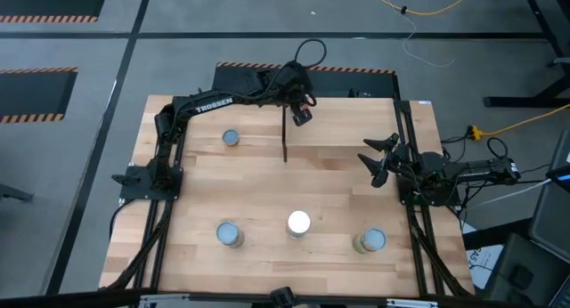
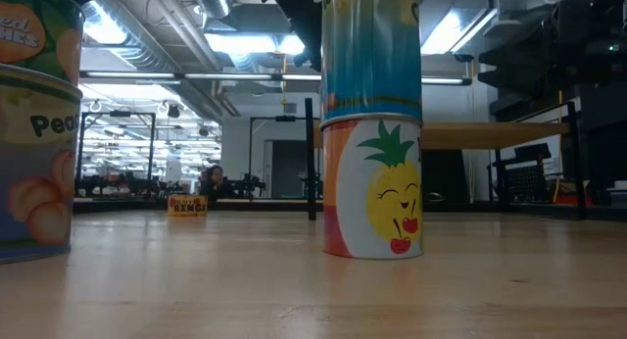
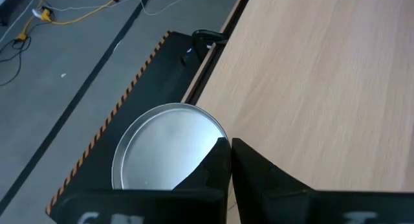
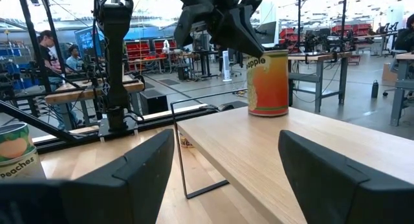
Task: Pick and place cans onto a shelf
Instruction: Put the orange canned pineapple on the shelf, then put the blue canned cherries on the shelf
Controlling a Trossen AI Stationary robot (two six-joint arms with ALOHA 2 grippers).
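The shelf [image 4: 272,140] stands at the table's far side [image 1: 347,121]. An orange-labelled can [image 4: 268,81] stands upright on its top board, its silver lid [image 3: 165,146] close under my left gripper [image 3: 228,146]. That gripper is shut and slants down at the lid's edge. One can [image 1: 231,138] stands at the far left. Near the front edge are three stacks of two cans [image 2: 372,123] [image 2: 34,133]. My right gripper [image 4: 226,179] waits open at the table's right edge [image 1: 378,157], facing the shelf. My left gripper has its shut fingertips [image 4: 253,50] at the rim of the can's lid [image 3: 217,136], slanting down from above. I cannot tell whether they touch the rim. The can stands upright with its bottom on the shelf's board.
The shelf's thin black legs [image 2: 312,158] rise from the tabletop in front of the left arm [image 1: 214,103]. Cables lie on the floor beyond the far edge [image 1: 419,23]. People sit at benches in the room behind [image 4: 48,46].
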